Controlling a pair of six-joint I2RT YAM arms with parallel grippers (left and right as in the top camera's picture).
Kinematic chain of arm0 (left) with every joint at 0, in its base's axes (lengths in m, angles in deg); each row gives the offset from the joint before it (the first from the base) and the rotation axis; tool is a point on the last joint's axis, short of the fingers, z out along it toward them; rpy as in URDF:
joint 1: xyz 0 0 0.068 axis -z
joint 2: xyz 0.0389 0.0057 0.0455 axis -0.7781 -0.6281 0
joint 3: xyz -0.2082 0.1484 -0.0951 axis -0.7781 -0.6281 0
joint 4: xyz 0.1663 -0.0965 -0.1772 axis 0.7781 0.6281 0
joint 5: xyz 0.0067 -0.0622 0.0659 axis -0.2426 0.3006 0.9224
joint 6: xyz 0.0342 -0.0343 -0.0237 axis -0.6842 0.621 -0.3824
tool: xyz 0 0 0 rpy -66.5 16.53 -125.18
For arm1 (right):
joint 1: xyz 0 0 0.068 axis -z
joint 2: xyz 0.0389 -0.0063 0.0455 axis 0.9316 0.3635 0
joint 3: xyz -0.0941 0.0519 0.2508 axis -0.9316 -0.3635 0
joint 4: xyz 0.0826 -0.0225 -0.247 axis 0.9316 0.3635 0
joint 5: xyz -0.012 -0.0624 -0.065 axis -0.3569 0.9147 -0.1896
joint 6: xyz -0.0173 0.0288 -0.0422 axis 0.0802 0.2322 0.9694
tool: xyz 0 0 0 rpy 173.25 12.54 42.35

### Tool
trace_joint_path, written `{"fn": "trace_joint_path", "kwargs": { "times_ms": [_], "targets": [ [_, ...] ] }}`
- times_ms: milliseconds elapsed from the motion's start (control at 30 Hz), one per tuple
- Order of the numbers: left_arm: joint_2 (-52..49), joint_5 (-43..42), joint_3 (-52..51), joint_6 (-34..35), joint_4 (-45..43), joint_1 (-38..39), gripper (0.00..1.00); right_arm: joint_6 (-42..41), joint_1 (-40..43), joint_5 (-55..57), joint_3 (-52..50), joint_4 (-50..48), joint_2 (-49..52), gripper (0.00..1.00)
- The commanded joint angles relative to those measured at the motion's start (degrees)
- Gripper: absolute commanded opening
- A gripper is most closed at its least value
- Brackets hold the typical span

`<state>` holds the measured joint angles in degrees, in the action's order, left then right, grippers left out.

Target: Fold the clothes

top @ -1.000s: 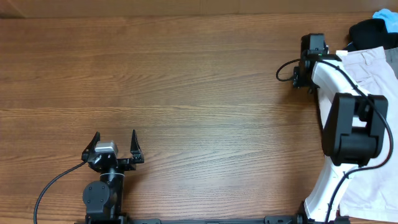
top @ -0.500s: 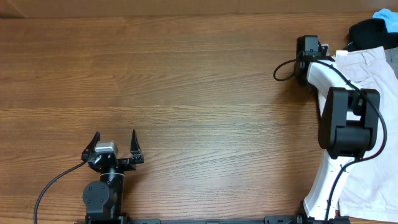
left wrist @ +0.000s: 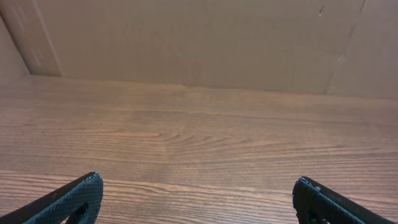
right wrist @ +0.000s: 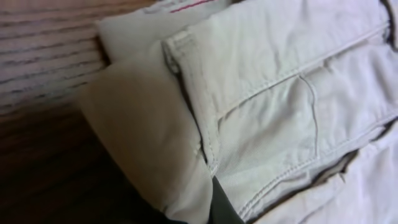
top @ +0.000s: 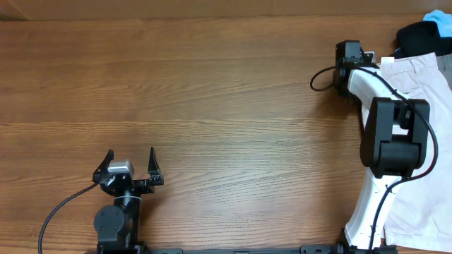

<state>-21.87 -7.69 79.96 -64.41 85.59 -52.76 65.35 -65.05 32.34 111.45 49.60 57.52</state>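
The clothes are light beige shorts (top: pixel 424 79) lying at the table's right edge, partly under my right arm. My right gripper (top: pixel 376 63) sits at their upper left corner. In the right wrist view the shorts (right wrist: pixel 280 93) fill the frame, with stitched seams and a folded hem. A fold of that fabric is pinched against a dark finger (right wrist: pixel 221 204), so the gripper is shut on the shorts. My left gripper (top: pixel 130 162) stands open near the front left, far from the shorts. Only bare wood lies between its fingertips in the left wrist view (left wrist: pixel 196 190).
A dark garment (top: pixel 418 35) and a blue item (top: pixel 441 21) lie at the back right corner beside the shorts. A cardboard wall (left wrist: pixel 199 37) stands along the table's far edge. Wide wooden tabletop (top: pixel 212 106) stretches between the two arms.
My right gripper went from open to shut on the shorts' corner, and its wrist shifted slightly left and back. The left arm has not moved.
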Motion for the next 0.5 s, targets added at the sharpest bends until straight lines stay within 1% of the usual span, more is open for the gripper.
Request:
{"fn": "trace_joint_path", "kwargs": {
  "times_ms": [0,300,333,367,433,467],
  "targets": [
    [0.5,-0.3,-0.2,-0.9,0.0,-0.7,1.00,-3.3,-0.1,0.7,3.9,1.1,-2.5,0.04],
    [0.5,-0.3,-0.2,-0.9,0.0,-0.7,1.00,-4.3,-0.1,1.0,5.3,3.0,-6.6,0.04],
    [0.5,-0.3,-0.2,-0.9,0.0,-0.7,1.00,-4.3,-0.1,1.1,5.3,3.0,-6.6,0.05],
    [0.5,-0.3,-0.2,-0.9,0.0,-0.7,1.00,-4.3,-0.1,1.1,5.3,3.1,-6.6,0.09],
    [0.5,-0.3,-0.2,-0.9,0.0,-0.7,1.00,-4.3,-0.1,0.9,5.3,3.4,-6.6,0.18],
    [0.5,-0.3,-0.2,-0.9,0.0,-0.7,1.00,-4.3,-0.1,0.9,5.3,3.4,-6.6,0.18]
  ]
}}
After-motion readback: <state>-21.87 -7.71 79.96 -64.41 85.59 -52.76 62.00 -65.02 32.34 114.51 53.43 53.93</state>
